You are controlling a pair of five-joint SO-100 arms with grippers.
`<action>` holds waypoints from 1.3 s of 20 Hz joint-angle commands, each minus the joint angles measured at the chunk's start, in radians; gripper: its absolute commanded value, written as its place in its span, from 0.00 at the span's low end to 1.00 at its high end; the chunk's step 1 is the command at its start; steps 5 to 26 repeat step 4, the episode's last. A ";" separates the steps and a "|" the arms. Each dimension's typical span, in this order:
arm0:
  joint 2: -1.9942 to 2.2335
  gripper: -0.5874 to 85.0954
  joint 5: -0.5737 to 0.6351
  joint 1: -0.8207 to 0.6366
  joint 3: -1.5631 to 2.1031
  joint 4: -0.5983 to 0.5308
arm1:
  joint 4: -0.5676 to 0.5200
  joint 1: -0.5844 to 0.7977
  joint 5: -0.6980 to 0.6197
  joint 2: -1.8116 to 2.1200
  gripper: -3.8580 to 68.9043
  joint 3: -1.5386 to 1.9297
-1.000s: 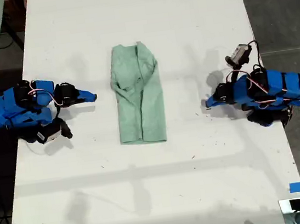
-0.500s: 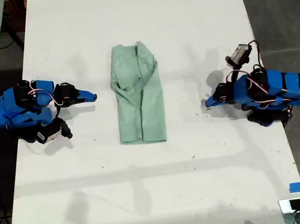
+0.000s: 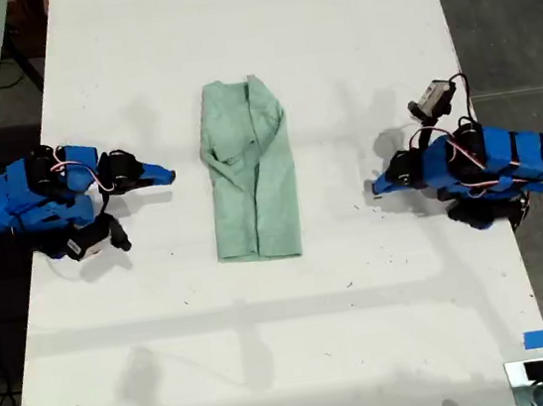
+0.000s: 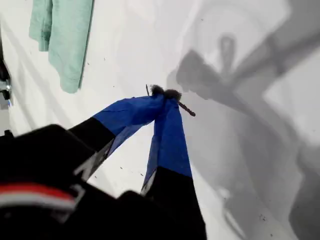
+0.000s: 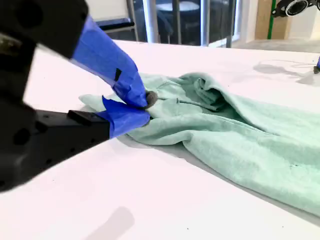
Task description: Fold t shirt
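Presently, the t shirt [image 3: 251, 176] is seen laid flat on the white table [image 3: 270, 343], in a wrinkled, narrow oblong near the middle of the exterior view, with its bunched collar end toward that view's top. Neither gripper touches it.

My first gripper [image 3: 378, 187] is held low over the bare tabletop toward the exterior view's right, well apart from the garment. In the first wrist view its blue jaws are brought together at the tips [image 4: 167, 94] with nothing caught between them, and the t shirt [image 4: 65, 35] is seen far off.

My second gripper [image 3: 166, 175] is found toward the exterior view's left, near the garment's edge but apart from it. In the second wrist view its blue-taped jaws [image 5: 146, 107] are closed tip to tip, empty, with the mint cloth [image 5: 240, 135] spread just beyond them.

A strip of blue tape [image 3: 536, 338] is stuck near the table's edge at the exterior view's lower right.
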 commanded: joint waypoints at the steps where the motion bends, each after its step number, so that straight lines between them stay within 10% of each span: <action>1: 0.006 0.01 -0.028 -0.008 0.008 0.006 | -0.006 0.008 -0.015 0.014 0.03 0.048; 26: 0.006 0.01 -0.028 -0.008 0.008 0.006 | -0.006 0.008 -0.018 0.014 0.03 0.046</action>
